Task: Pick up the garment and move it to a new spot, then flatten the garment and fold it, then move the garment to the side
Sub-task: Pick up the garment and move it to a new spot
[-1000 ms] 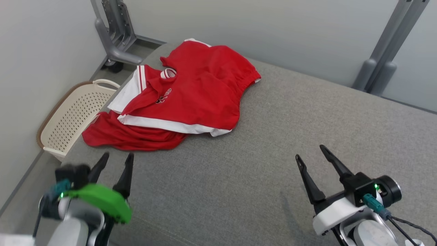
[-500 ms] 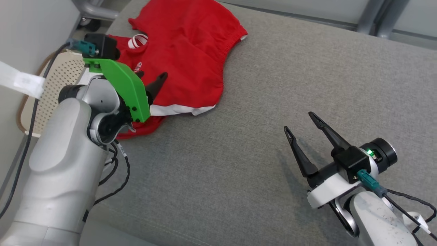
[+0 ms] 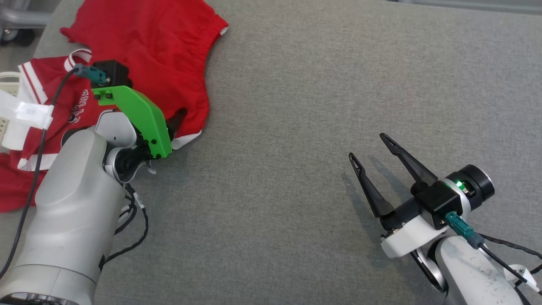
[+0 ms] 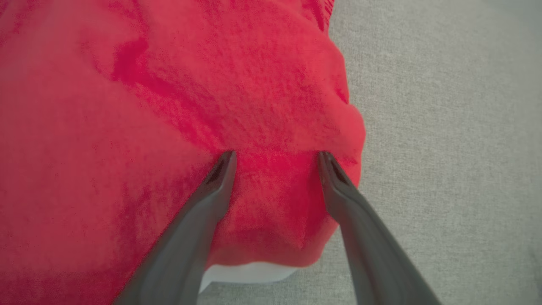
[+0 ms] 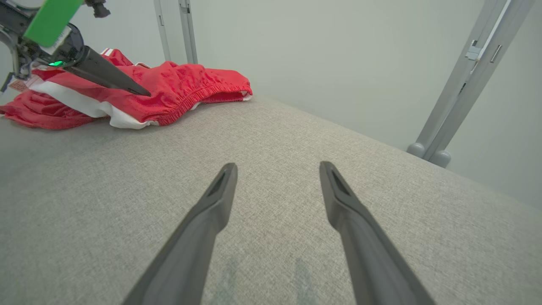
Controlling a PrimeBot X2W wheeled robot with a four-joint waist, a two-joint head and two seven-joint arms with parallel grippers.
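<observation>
Barely begun — the garment (image 3: 161, 51) lies crumpled at upper left, not yet lifted; left pincer (image 4: 276, 153) wide, tips on its cloth; right pincer (image 3: 366, 145) wide, empty.

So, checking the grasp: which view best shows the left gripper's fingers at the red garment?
Left wrist view: the left gripper's open dark fingers sit on the red fabric garment. Head view mostly hides them behind a green bracket; right wrist view shows one, side-on.
</observation>
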